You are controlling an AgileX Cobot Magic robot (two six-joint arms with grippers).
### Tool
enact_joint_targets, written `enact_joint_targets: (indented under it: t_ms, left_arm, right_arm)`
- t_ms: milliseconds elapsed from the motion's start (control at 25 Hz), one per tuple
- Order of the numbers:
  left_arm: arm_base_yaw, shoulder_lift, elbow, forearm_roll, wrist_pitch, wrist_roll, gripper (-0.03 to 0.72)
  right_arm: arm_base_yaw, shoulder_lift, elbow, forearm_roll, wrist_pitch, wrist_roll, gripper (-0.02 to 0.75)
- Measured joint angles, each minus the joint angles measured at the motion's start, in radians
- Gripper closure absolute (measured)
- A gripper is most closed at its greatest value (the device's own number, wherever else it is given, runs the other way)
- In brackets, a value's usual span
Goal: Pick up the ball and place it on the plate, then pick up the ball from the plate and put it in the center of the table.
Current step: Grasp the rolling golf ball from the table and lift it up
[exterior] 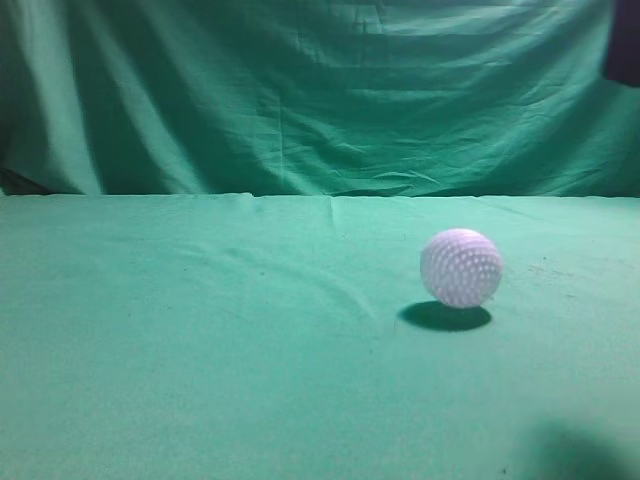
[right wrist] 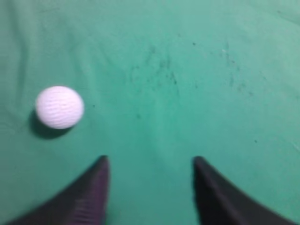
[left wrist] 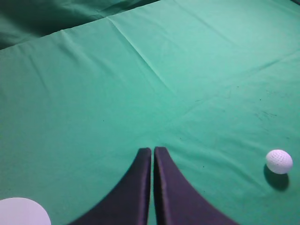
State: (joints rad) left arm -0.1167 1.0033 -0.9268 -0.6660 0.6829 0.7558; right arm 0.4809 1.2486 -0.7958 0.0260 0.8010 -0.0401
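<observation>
The white dimpled ball [exterior: 461, 267] rests on the green cloth table [exterior: 200, 330], right of centre in the exterior view. It also shows at the right edge of the left wrist view [left wrist: 279, 161] and at the left of the right wrist view [right wrist: 59, 107]. My left gripper [left wrist: 153, 151] is shut and empty, well to the left of the ball. My right gripper [right wrist: 150, 160] is open and empty above the cloth, with the ball ahead and to its left. A white plate [left wrist: 21, 213] shows partly at the bottom left of the left wrist view. Only part of my right gripper shows in the exterior view.
A draped green curtain [exterior: 320, 90] hangs behind the table's far edge. Part of my right gripper shows at the top right corner. Creases and dark specks [right wrist: 159, 70] mark the cloth. A shadow [exterior: 575, 455] lies at the front right.
</observation>
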Motion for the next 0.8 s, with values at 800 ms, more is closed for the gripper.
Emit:
enact_joint_targets:
  t_ms: [800]
  left_arm:
    - [0.000, -0.002, 0.000, -0.002, 0.020, 0.002, 0.688]
  right_arm:
    - [0.094, 0.380, -0.250, 0.046, 0.034, -0.010, 0.092]
